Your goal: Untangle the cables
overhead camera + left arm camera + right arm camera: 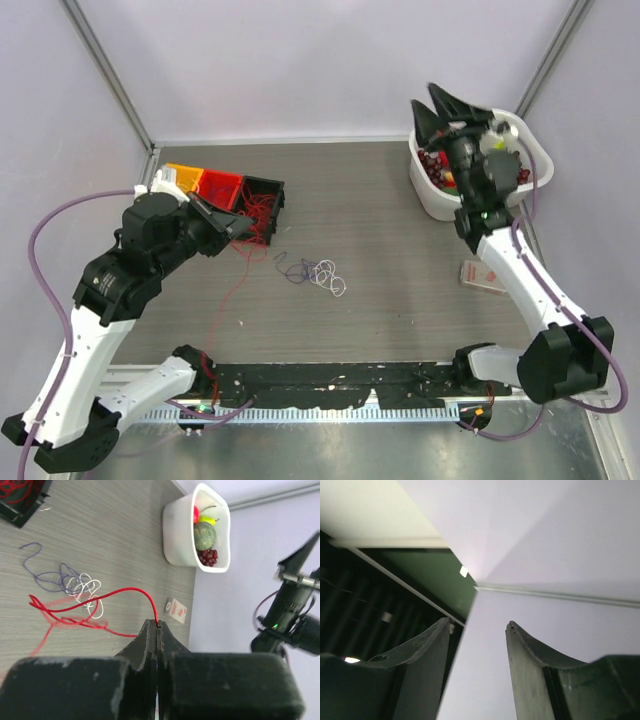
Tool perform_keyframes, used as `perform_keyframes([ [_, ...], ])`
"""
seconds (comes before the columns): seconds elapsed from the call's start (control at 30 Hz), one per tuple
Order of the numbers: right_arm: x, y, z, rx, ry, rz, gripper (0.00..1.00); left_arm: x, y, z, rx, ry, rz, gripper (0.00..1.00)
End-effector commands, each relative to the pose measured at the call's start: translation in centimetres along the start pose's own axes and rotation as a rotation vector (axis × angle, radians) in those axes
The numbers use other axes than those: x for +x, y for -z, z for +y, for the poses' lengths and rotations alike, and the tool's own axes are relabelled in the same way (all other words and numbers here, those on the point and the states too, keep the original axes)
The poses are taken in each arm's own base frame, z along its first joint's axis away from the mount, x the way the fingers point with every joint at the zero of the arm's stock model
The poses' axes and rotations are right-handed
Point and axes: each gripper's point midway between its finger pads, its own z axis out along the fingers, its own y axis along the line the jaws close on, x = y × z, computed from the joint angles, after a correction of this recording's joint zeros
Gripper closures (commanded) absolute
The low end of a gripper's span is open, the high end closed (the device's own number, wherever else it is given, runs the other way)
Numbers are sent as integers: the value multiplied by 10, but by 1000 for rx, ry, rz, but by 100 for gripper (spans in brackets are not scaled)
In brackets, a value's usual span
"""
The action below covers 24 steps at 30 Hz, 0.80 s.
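Grey wood-grain table (400,300) between pale lilac walls, with two white-and-black arms at work. At far right, a white tub (428,197) of fruit sits under the right gripper (428,100), which points up at the wall, fingers spread and nothing between them. At far left, a three-part tray (272,184) in orange, red and black carries the main red tangle of the cables (258,215), spilling from the black compartment. The left gripper (156,625) hangs just beside it, jaws pressed together on a single red wire (107,596) that arcs away and loops down onto the table. Mid-table, apart from the tray, lie loose purple loops (298,268) touching a knot of white loops (328,277). A small card (483,273) rests near the right arm. The wires look feather-light, limp and slick. They would likely slide through a loose pinch and snag if pulled fast. A free run close to the knot appears the best hold, one strand at a time.
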Motion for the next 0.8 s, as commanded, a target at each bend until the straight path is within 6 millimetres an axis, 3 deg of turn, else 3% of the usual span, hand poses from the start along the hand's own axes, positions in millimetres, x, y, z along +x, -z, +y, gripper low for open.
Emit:
perform_keyframes([
  [0.0,94,11,-57,382,476,507,43,8,-10,-34,142,-52,72,100],
  [0.03,120,23,-60,385,487,600,41,10,-11,-38,164,-57,85,100],
  [0.07,131,33,-64,375,493,666,41,11,-11,-44,191,-60,92,100],
  [0.1,139,50,-84,407,464,721,40,11,-11,-47,207,-57,93,100],
  [0.17,155,75,-102,418,432,829,40,11,-12,-52,227,-52,99,100],
  [0.23,174,97,-109,377,488,964,40,16,-14,-59,261,-56,131,100],
  [0.33,171,121,-127,359,709,1091,41,24,-16,-67,284,-57,189,100],
  [0.5,147,127,-152,441,938,1174,44,35,-21,-76,326,-91,268,100],
  [0.6,154,122,-147,391,978,1248,45,41,-23,-82,347,-115,320,100],
  [0.77,155,133,-169,417,934,1370,50,39,-23,-93,380,-140,324,100],
])
